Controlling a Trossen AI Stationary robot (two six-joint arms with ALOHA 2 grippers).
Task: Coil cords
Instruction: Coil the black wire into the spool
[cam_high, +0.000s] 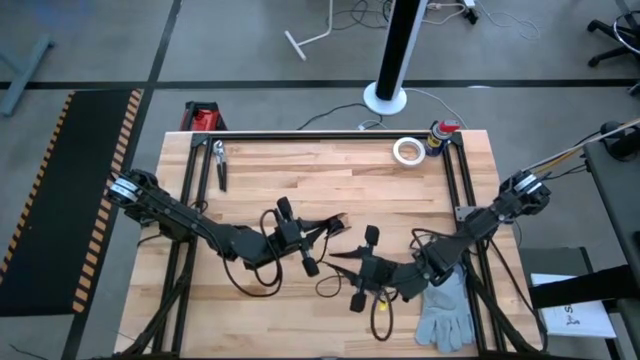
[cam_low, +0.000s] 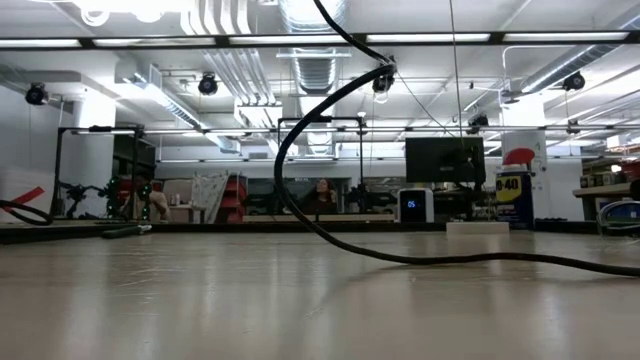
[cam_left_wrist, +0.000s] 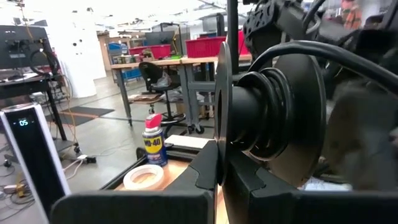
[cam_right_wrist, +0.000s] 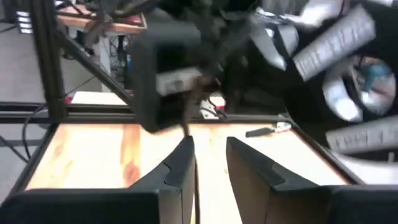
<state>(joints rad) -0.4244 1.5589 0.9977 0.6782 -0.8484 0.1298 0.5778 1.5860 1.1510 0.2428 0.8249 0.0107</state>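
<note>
Black cord (cam_high: 330, 232) lies in loose loops at mid-table, stretched between both grippers. Left gripper (cam_high: 318, 228) sits at the cord's end nearest the table centre; cannot tell its opening. Right gripper (cam_right_wrist: 208, 158) has its fingers (cam_right_wrist: 180, 163) narrowly parted, a thin strand of cord running up from the gap. Grey glove (cam_high: 447, 310) lies beside the right arm; tape roll (cam_high: 407, 151) near the far edge.

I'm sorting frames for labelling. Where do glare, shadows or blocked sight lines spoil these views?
High view: even light on the table, only soft shadows. Low view: bright ceiling lights leave a sheen on the tabletop; a black cable arcs across the middle. Left wrist view: a dark arm joint fills most of it, leaving the tape roll visible.
</note>
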